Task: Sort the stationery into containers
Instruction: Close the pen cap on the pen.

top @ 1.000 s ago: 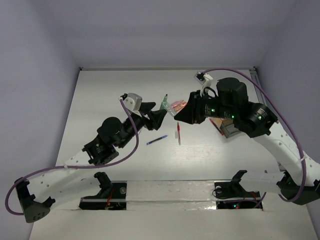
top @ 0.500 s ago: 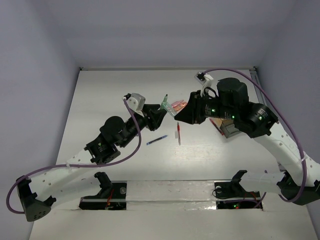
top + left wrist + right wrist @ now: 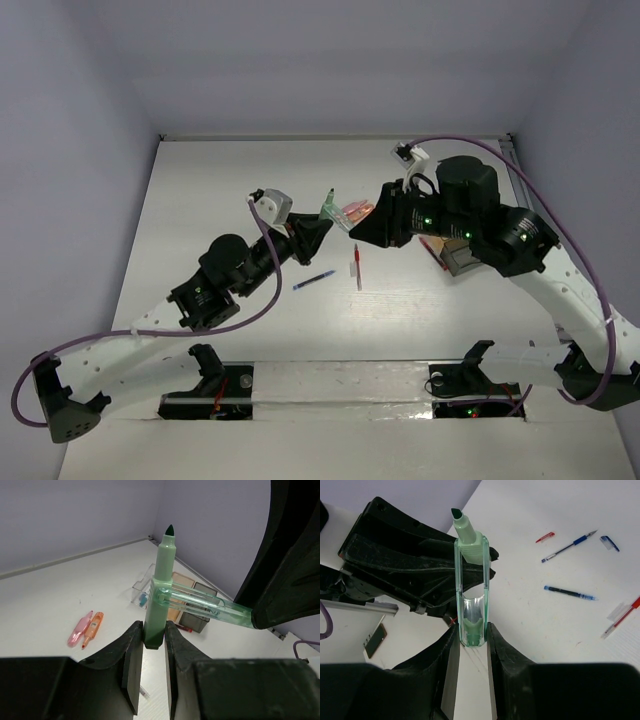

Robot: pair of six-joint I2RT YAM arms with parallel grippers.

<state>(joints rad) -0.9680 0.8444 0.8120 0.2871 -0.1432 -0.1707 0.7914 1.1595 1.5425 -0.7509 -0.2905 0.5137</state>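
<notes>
Grips green marker point(image 3: 162, 580) in left claw point(image 3: 154, 630), tip toward 12 o'clock. Clamps translucent green cap point(image 3: 471, 605) in right claw point(image 3: 471, 630), touching marker's neck from 3 o'clock.

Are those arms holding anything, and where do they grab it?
The left tool pinches the green marker at its blunt end; the right tool grips a translucent green piece by one end.

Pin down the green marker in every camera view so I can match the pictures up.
Top external: green marker just above the picture's centre, small and tilted.
Left wrist: green marker dead centre, upright, in the left gripper.
Right wrist: green marker top centre, at the far end of the clear green cap.
Shared landmark: the black left gripper, at the marker in all three views.
</notes>
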